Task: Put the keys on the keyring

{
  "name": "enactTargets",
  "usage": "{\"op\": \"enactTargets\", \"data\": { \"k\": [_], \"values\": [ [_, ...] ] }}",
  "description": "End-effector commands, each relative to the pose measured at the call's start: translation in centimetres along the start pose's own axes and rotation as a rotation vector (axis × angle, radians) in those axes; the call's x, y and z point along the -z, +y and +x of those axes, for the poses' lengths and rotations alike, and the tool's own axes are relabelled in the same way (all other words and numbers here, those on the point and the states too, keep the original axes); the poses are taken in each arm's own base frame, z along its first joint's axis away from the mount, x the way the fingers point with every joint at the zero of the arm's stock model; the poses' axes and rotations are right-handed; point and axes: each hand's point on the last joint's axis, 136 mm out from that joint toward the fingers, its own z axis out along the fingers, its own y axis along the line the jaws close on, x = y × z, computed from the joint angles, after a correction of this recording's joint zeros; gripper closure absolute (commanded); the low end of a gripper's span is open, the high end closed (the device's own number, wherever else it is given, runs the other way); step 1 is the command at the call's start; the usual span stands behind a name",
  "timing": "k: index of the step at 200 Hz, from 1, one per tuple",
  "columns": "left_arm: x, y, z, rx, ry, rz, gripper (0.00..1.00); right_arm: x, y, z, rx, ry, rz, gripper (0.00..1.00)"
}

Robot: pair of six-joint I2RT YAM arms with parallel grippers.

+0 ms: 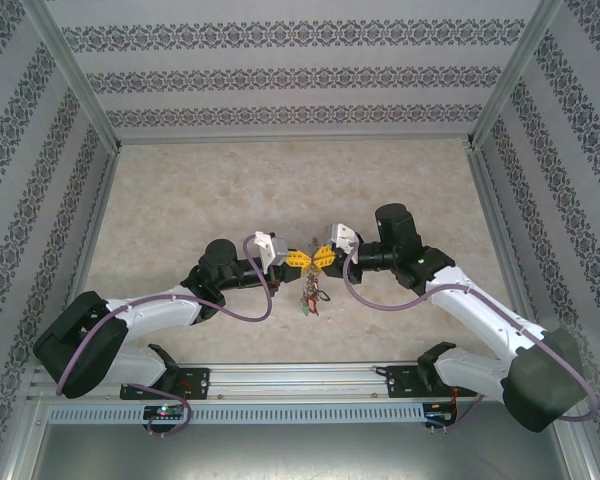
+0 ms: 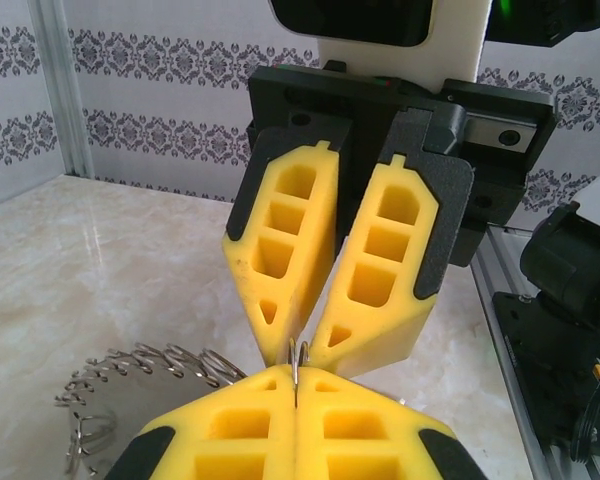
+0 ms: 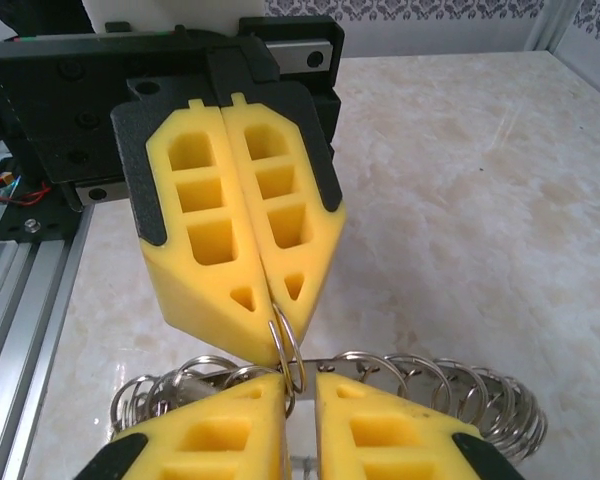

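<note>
marbled tabletop (image 1: 180,190), patterned walls (image 1: 280,80); left jaws pinch a small wire ring (image 3: 287,350), right jaws slightly parted around it.

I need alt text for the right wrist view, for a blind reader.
The left gripper, yellow fingers shut, pinches a small wire ring that reaches into the gap between the parted fingers of the right gripper. Beneath them the keyring, a hoop fringed with metal loops, shows over the marble table.

Left hand (image 3: 273,300) closed, right hand (image 2: 305,345) slightly ajar, tips together
</note>
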Motion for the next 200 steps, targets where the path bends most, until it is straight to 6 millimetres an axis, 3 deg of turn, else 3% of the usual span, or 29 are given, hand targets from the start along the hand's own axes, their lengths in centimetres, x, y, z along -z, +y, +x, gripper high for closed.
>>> {"op": "enactTargets", "data": {
  "k": [1, 37, 55, 76, 129, 180, 200],
  "values": [
    [0.1, -1.1, -4.2, -0.099, -0.122, 0.055, 1.0, 0.1, -0.3, -1.2, 0.042, -0.03, -0.011, 0.8],
    [0.0, -1.1, -4.3, -0.101, -0.125, 0.062, 1.0, 0.1, 0.0, -1.9, 0.051, -0.054, -0.037, 0.9],
    [0.0, -0.8, -4.5, -0.104, -0.128, 0.046, 1.0, 0.1, -0.1, -1.9, 0.054, -0.047, -0.032, 1.0],
    [-0.1, -0.6, -3.6, -0.105, -0.078, 0.031, 1.0, 0.4, -0.3, -1.8, 0.05, -0.017, -0.015, 1.0],
    [0.0, -0.9, 0.3, -0.163, 0.22, 0.084, 0.8, 0.5, 0.0, -1.5, 0.109, 0.138, 0.027, 1.0],
    [0.0, -0.8, 1.1, -0.19, 0.334, 0.111, 0.8, 0.5, 0.3, -2.3, 0.181, 0.199, 0.052, 1.0],
    [-0.3, -0.7, 0.8, -0.193, 0.333, 0.113, 0.87, 0.5, 0.6, -2.8, 0.192, 0.198, 0.048, 1.0]
  ]
}}
